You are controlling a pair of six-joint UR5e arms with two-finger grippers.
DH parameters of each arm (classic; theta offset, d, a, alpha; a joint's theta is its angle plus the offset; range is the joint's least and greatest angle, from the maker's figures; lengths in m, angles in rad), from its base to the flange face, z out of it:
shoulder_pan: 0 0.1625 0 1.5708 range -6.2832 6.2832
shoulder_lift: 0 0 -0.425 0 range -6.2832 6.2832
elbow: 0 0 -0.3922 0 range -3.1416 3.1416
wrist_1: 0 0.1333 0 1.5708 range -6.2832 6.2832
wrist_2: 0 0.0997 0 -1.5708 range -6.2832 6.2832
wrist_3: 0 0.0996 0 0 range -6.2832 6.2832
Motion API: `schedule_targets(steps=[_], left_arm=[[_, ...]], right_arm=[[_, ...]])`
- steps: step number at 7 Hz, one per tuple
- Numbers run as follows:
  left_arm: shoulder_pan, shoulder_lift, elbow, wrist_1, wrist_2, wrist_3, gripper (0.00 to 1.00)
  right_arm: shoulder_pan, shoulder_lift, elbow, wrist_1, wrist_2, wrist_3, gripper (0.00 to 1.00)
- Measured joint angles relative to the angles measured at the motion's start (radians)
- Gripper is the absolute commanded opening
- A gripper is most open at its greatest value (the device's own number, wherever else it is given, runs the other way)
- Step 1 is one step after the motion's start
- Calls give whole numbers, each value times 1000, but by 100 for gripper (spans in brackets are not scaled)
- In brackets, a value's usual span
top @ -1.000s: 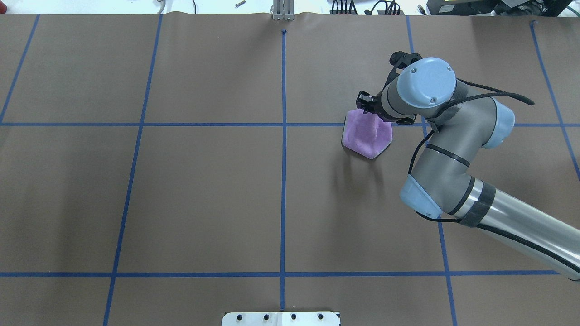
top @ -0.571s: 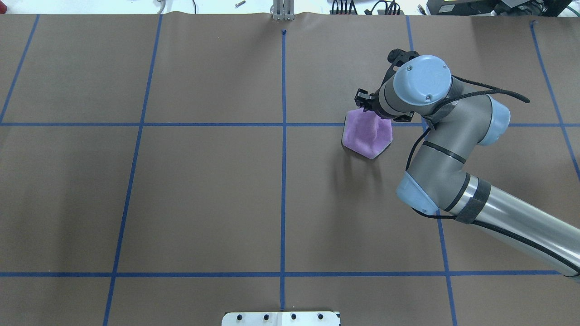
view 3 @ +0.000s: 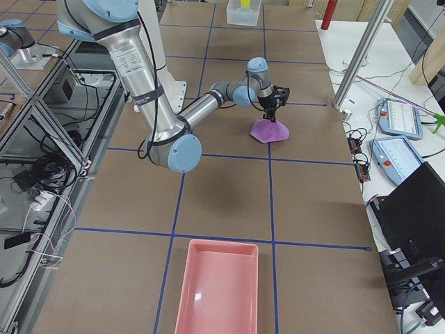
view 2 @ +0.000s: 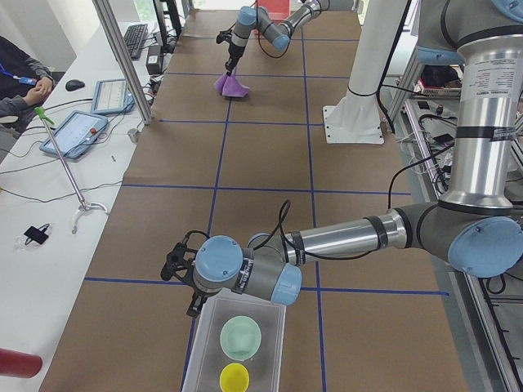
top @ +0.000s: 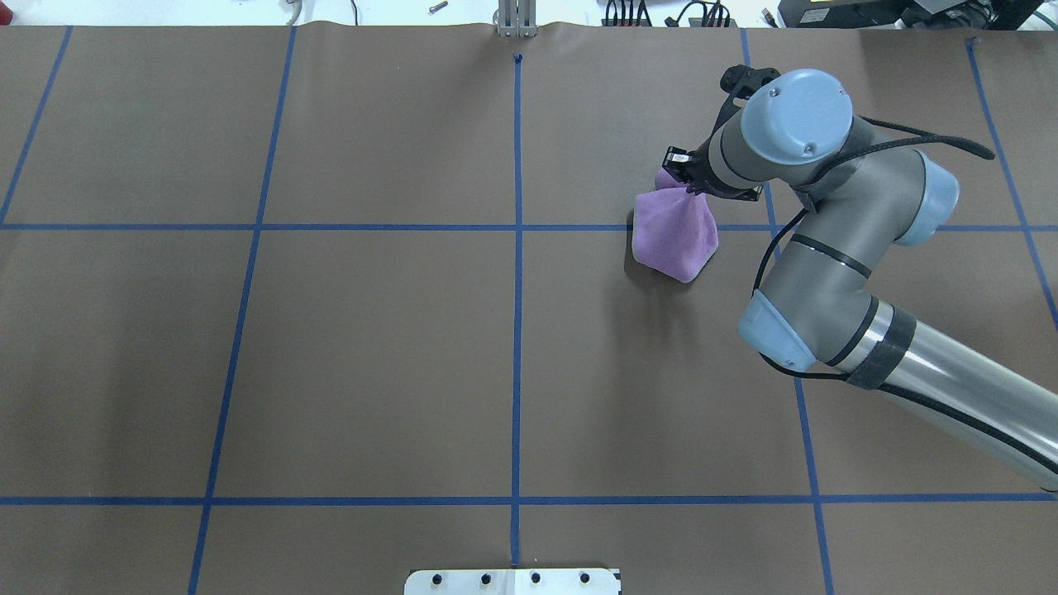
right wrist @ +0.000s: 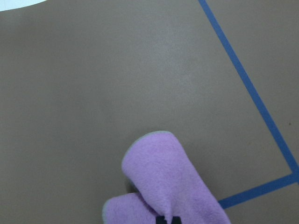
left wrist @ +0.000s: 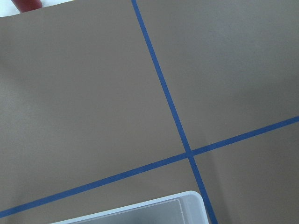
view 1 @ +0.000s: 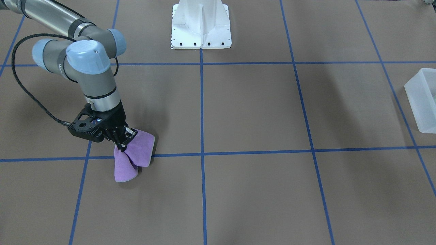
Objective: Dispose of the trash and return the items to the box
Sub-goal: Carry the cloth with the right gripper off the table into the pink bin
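My right gripper (view 1: 122, 144) is shut on a purple cloth (view 1: 133, 156) and holds its pinched top up while the lower folds rest on the brown table. The gripper (top: 679, 172) and the cloth (top: 676, 235) also show in the overhead view, and the cloth (right wrist: 163, 182) fills the bottom of the right wrist view. The frosted box (view 2: 276, 339) stands at the table's left end and holds a yellow cup (view 2: 234, 377) and a pale green bowl (view 2: 241, 336). My left gripper (view 2: 194, 304) hovers at the box's far edge; I cannot tell if it is open or shut.
A pink tray (view 3: 219, 285) lies at the table's right end. The white robot base (view 1: 201, 25) stands at the middle of the near edge. The box's corner (left wrist: 187, 205) shows under the left wrist. A red object (view 2: 16, 362) lies on the side bench near the box.
My right gripper has closed on the cloth.
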Motion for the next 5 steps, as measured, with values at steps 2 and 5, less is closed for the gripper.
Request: schedule_targets(steps=[2, 5], left_arm=[[15, 48, -3, 92, 36, -1, 98], [31, 157, -143, 288, 56, 0, 98]], right_arm=[[122, -32, 15, -2, 113, -201, 0], [358, -143, 49, -4, 330, -560, 0]])
